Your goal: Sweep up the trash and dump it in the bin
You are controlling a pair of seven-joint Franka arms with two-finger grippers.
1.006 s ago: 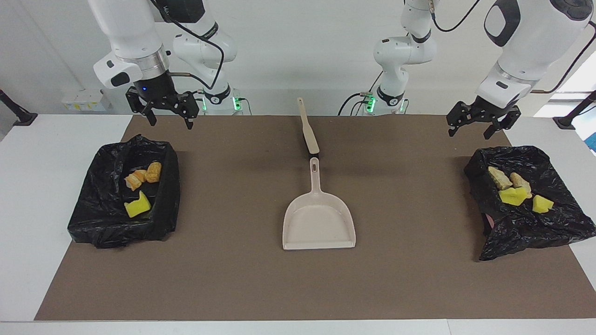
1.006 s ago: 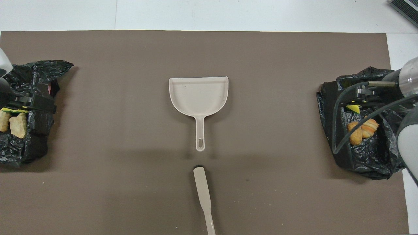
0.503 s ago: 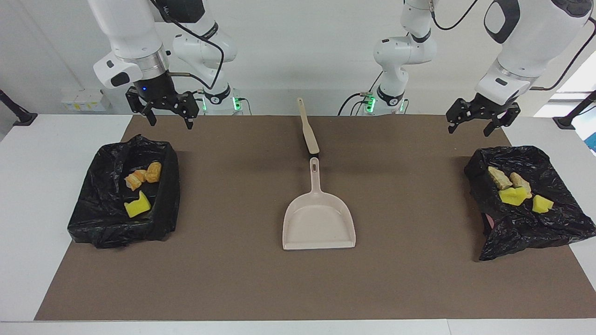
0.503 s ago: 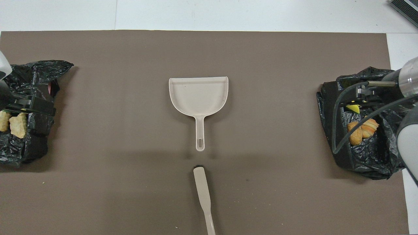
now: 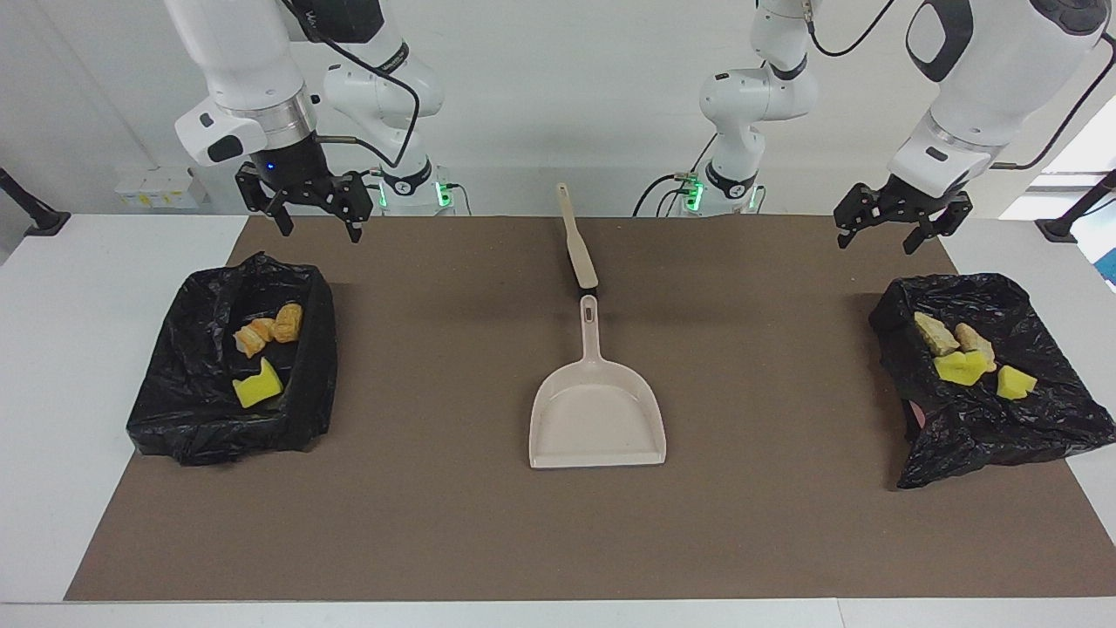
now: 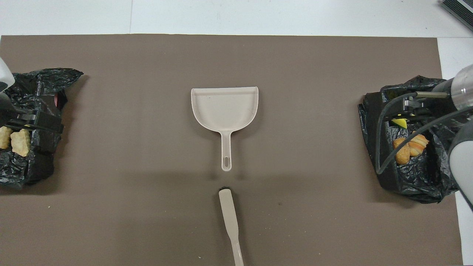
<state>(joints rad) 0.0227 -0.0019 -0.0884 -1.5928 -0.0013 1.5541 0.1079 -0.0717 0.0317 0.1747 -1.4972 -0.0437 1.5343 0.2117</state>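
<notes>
Though bag-lined, bins (image 5: 234, 359) with trash (image 5: 258, 385)

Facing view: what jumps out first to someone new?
Two black bag-lined bins, one at the right arm's end of the table and one at the left arm's, each holding yellow sponge pieces and tan bread-like chunks. On the brown mat between them lie a beige plastic dustpan and, nearer the robots, a beige brush. The right gripper and left gripper hang open, holding nothing.

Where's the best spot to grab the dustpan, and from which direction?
Probably by the dustpan handle, the narrow straight part pointing toward the robots, coming straight down from above. It lies flat on the mat, and the wide scoop looks too broad for open fingers.
</notes>
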